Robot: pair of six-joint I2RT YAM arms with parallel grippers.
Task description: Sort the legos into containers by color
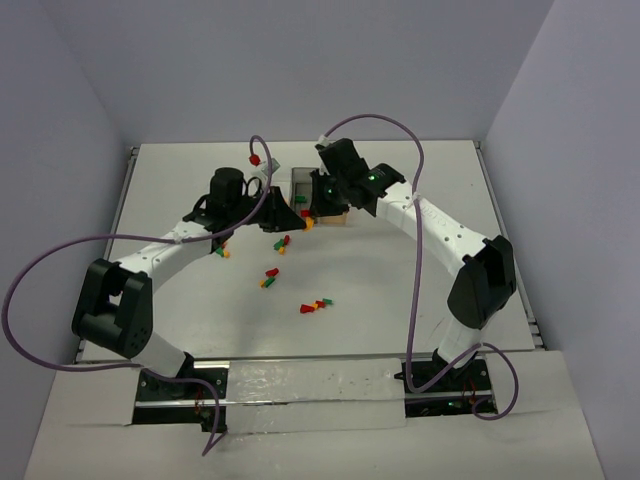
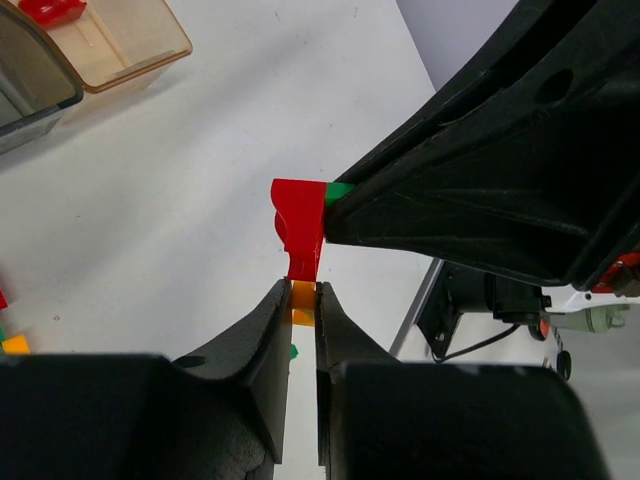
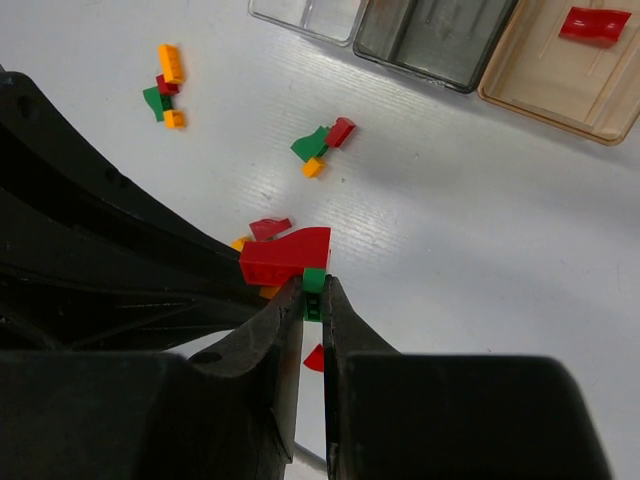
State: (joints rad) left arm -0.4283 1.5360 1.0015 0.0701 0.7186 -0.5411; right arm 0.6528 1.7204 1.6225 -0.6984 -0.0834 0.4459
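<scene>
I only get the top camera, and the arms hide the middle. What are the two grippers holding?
Observer: The left gripper is shut on an orange brick joined to a red brick.
Operator: And the other one?
Observer: The right gripper is shut on a green brick clipped to that same red brick.
Operator: Is anything in the bins?
Observer: One red piece lies in the amber bin.

Materials and finish
legos (image 3: 285, 258) glossy moulded plastic; containers (image 3: 420, 40) smooth, shiny see-through plastic; fingers (image 2: 255, 370) matt black plastic; tabletop (image 3: 480, 220) matt white, finely ribbed.
</scene>
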